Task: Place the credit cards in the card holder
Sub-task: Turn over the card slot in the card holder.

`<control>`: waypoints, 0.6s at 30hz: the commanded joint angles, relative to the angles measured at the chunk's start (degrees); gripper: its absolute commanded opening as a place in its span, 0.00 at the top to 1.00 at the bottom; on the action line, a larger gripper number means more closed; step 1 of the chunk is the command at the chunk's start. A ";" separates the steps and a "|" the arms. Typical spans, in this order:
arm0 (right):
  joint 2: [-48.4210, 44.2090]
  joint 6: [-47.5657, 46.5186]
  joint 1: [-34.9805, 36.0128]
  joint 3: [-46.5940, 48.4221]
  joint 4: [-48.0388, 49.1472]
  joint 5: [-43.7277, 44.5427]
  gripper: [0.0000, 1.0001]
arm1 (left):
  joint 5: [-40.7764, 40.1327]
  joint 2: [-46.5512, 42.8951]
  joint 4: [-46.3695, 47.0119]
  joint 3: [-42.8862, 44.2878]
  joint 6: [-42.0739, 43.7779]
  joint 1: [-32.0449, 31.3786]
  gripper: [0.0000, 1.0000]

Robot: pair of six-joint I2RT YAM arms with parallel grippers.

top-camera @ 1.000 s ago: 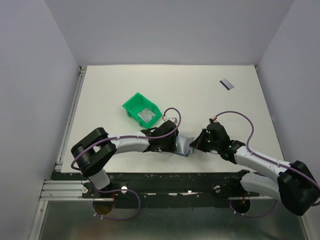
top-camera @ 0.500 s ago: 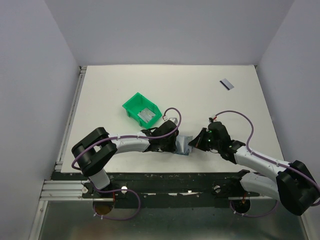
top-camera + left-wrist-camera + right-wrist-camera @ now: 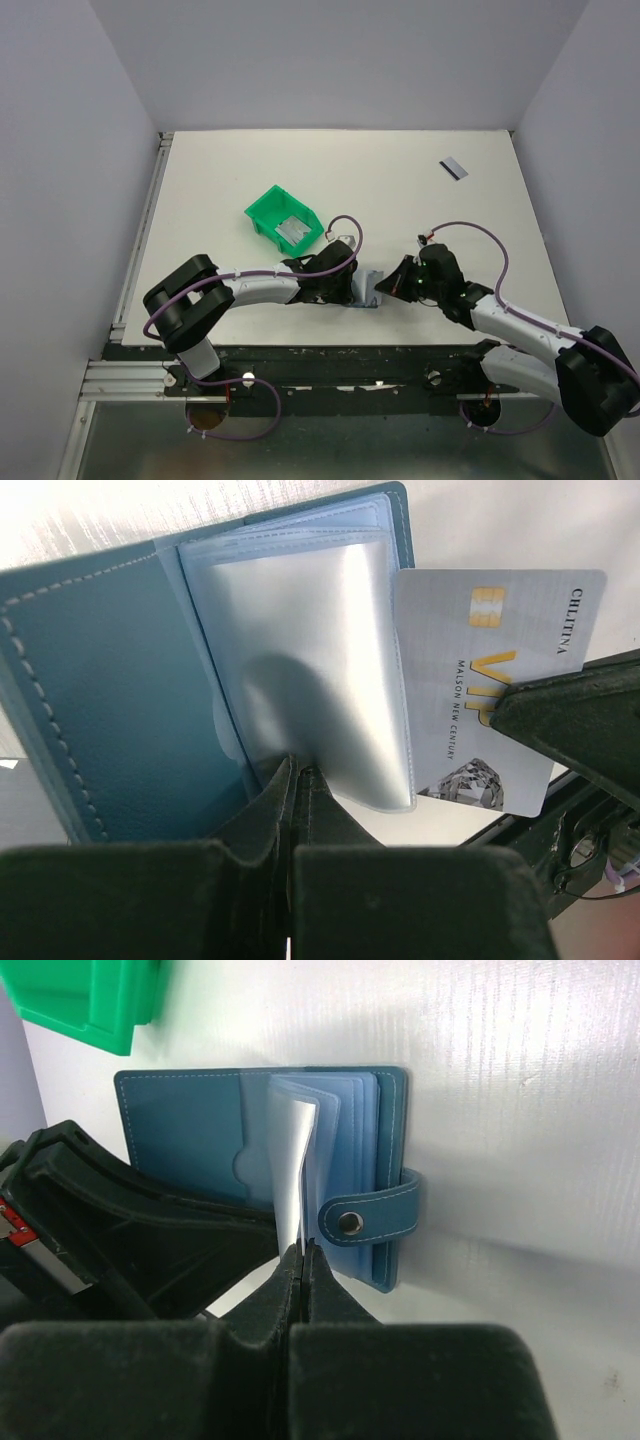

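The card holder (image 3: 366,288) is lying open at the table's 6 o'clock. The left gripper (image 3: 297,772) is pinching its clear sleeve (image 3: 310,660). The right gripper (image 3: 302,1250) is clamping a credit card (image 3: 490,680). Recommended: square the card's edge to the sleeve mouth and feed slowly.

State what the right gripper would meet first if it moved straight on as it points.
Probably the open holder, just beyond the card in its jaws; depth is unclear.
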 commanded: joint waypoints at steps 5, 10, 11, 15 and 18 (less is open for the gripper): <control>-1.51 0.14 -0.61 -0.19 2.33 -2.96 1.00 | 0.97 1.68 -1.04 0.64 0.67 0.18 1.00; -1.16 -0.21 -0.78 -0.10 2.24 -3.49 1.00 | 0.88 1.68 -1.22 0.73 0.85 0.09 1.00; -1.07 -0.22 -0.87 -0.10 2.15 -3.58 1.00 | 0.88 1.85 -1.13 0.73 0.76 0.18 1.00; -0.81 -0.57 -0.96 0.16 1.63 -4.02 1.00 | 0.79 1.85 -1.22 0.73 0.94 0.09 1.00; -0.55 -1.71 -1.13 0.95 0.93 -5.07 1.00 | 0.88 1.85 -1.48 0.82 1.03 0.09 1.00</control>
